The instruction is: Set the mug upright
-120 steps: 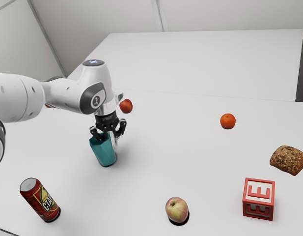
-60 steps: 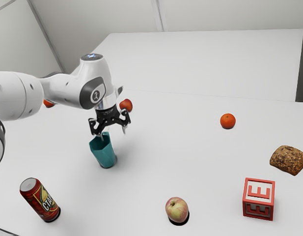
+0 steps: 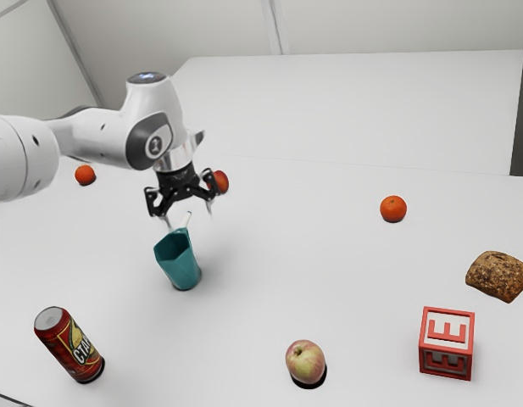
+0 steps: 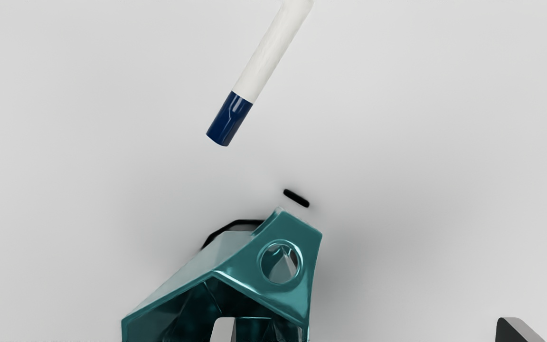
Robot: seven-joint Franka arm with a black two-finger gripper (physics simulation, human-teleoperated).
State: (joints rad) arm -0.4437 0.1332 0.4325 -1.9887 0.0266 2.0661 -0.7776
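Clock taken on the exterior view, 12 at its top, centred on the mug. Mug (image 3: 178, 261) is standing upright on the table (image 3: 269, 280), mouth facing up; can (image 3: 70, 345) is sitting at 8 o'clock, apple (image 3: 306, 362) at 4. Gripper (image 3: 190, 217) is hovering near 12, above the rim, its fingers spreading wide and holding nothing.

Step looks like backing off. Doing it well means keeping the fingers apart and lifting straight up before any sideways travel: in the wrist view one fingertip (image 4: 223, 330) is overlapping the mug's mouth, so an early swing might be catching the rim and tipping it. Marker (image 4: 260, 71) is lying near the mug, also worth avoiding.

Versus half a second ago: gripper is riding higher, drifting toward 11 o'clock; mug is keeping its place and pose; orange (image 3: 85, 175) at 10 o'clock is now showing whole beyond the arm.
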